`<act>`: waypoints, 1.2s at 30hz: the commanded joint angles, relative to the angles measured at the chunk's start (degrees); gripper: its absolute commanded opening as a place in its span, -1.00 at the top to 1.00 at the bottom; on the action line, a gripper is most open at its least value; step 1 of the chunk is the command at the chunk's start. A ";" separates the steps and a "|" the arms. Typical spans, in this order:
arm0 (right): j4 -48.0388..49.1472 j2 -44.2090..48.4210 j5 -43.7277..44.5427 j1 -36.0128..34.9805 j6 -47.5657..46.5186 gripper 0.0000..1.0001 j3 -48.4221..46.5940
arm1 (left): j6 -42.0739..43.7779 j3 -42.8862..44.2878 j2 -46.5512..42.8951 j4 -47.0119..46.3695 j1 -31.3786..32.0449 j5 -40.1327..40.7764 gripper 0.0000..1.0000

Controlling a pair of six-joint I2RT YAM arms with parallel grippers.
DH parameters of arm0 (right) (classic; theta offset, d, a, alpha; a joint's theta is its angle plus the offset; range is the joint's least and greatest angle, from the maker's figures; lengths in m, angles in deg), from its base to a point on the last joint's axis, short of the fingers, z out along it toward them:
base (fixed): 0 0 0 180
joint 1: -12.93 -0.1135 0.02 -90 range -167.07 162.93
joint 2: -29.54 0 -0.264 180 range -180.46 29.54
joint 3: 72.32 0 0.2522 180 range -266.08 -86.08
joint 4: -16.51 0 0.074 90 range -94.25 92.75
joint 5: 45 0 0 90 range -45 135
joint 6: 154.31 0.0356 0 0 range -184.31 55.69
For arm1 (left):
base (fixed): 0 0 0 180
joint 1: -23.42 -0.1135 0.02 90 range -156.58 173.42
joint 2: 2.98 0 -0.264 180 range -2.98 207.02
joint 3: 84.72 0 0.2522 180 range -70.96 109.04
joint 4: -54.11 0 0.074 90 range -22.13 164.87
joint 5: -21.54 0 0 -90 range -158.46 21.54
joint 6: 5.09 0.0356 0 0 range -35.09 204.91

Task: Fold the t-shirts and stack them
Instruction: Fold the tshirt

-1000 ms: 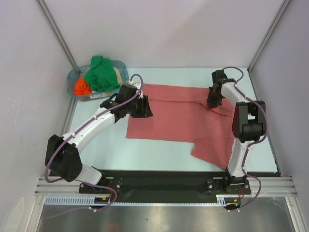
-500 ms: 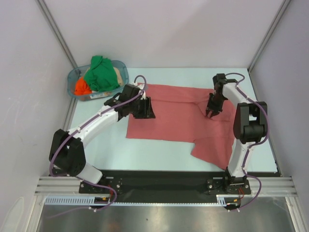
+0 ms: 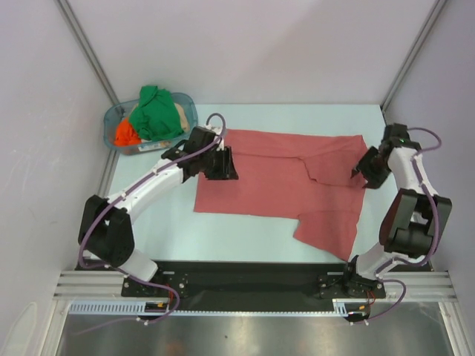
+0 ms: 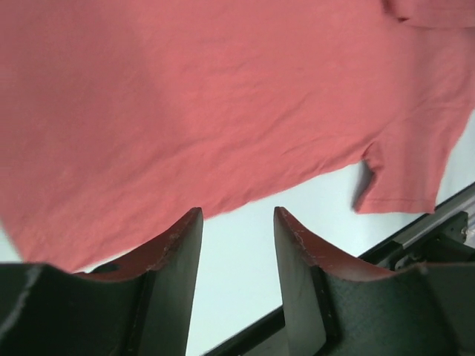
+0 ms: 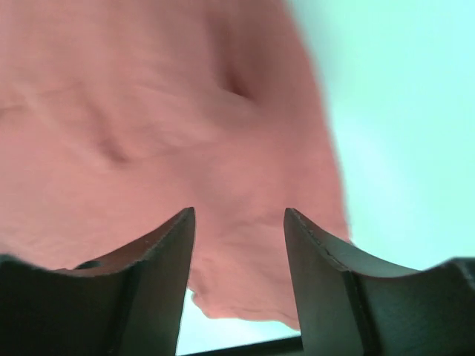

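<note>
Two gaping: left end effector (image 4: 236, 212), right end effector (image 5: 239, 211), over salmon shirt (image 3: 274, 174); tub (image 3: 110, 123) far-left.

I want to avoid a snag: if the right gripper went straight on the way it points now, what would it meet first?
Most likely the red shirt: in the wrist view its cloth fills the gap ahead of the open right gripper. How far off the cloth lies is unclear.

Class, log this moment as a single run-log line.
red shirt: laid out on table | left gripper: open, at its left edge | right gripper: open, at its right edge | green shirt: in tub
</note>
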 commanded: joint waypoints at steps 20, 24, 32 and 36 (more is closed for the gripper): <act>-3.57 20.79 4.58 3.40 10.15 -0.15 30.14 | -18.69 -32.96 -15.72 -10.82 -18.82 0.81 -0.08; -3.31 18.42 6.95 3.75 11.21 0.00 30.93 | -19.66 -31.19 -12.20 -9.24 -18.64 0.99 0.06; -0.32 16.05 10.73 3.84 13.84 0.14 32.77 | -21.33 -32.51 -15.28 -8.80 -17.06 4.07 0.07; 2.84 15.87 9.25 3.06 14.81 0.16 34.80 | -21.60 -32.25 -13.26 -10.12 -16.01 3.63 0.05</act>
